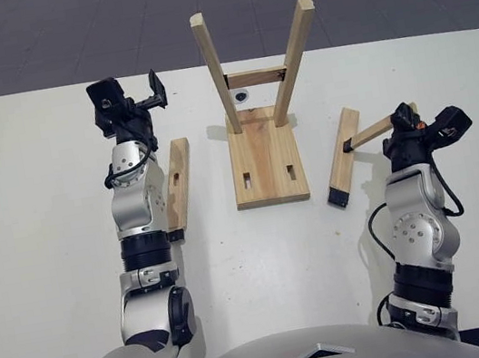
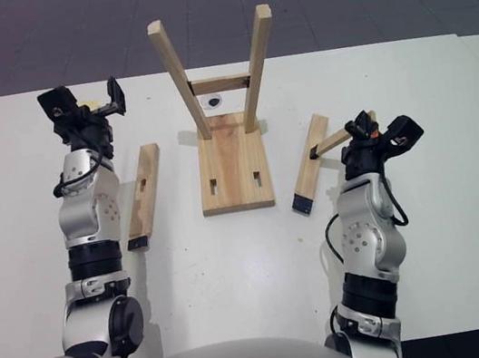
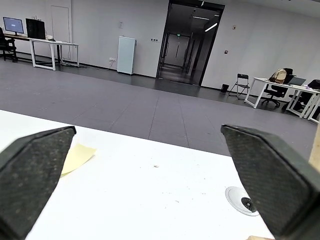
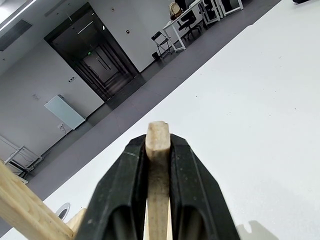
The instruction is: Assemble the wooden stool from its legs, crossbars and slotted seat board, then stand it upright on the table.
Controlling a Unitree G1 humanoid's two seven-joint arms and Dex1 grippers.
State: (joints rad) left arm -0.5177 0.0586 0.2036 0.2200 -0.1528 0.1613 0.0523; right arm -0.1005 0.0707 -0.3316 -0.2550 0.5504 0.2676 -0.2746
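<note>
- Mid-table lies the seat board, two legs standing at its far end.
- Right gripper pinches a crossbar joined to the right-hand leg.
- Left gripper gapes wide, empty.

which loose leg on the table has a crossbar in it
The right leg, right of the seat board: its crossbar runs into the right hand. The left leg is bare.
</note>
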